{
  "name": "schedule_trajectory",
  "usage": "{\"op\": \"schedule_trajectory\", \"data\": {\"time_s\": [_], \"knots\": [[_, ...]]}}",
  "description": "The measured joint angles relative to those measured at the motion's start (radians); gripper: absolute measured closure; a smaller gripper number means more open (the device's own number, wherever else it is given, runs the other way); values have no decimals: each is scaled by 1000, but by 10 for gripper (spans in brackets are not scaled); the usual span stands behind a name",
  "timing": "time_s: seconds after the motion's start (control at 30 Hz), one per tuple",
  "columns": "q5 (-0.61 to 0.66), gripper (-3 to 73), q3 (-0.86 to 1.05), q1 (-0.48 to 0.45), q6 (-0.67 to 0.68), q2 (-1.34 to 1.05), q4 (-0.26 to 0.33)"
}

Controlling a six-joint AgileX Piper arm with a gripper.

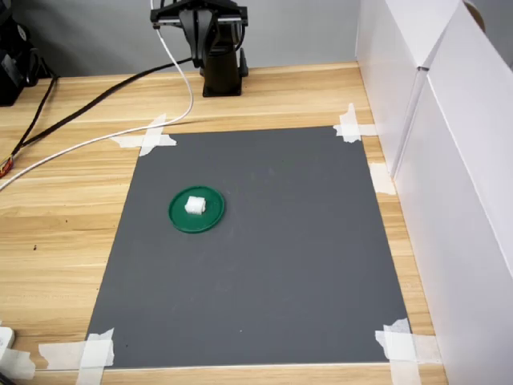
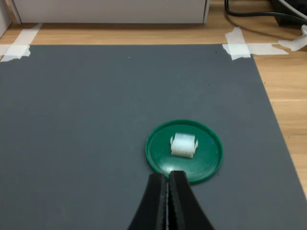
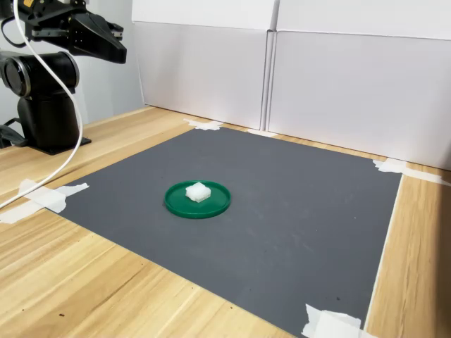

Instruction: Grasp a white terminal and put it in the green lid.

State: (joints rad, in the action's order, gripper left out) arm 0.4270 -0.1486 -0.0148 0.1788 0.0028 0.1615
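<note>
The white terminal [image 1: 195, 205] lies inside the green lid [image 1: 210, 221], near its middle, on the grey mat. Both exterior views show it; in the second exterior view the white terminal [image 3: 198, 191] sits on the green lid [image 3: 215, 206] with nothing touching it. My gripper [image 2: 167, 175] is shut with nothing between its black fingers. In the wrist view it hangs well above the mat, short of the green lid [image 2: 208, 158] and the white terminal [image 2: 183, 145]. In the second exterior view my gripper [image 3: 118, 51] is high at the far left, above the arm's base.
The grey mat [image 1: 280, 265] is taped at its corners to a wooden table. The arm's base [image 1: 220, 72] stands behind the mat, with black and white cables [image 1: 96, 136] trailing to the first exterior view's left. White boxes [image 1: 449, 160] wall off the first exterior view's right.
</note>
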Motion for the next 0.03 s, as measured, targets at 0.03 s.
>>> {"op": "schedule_trajectory", "data": {"time_s": [0.03], "knots": [[4, 710, 6, 0, 0, -6, 0]]}}
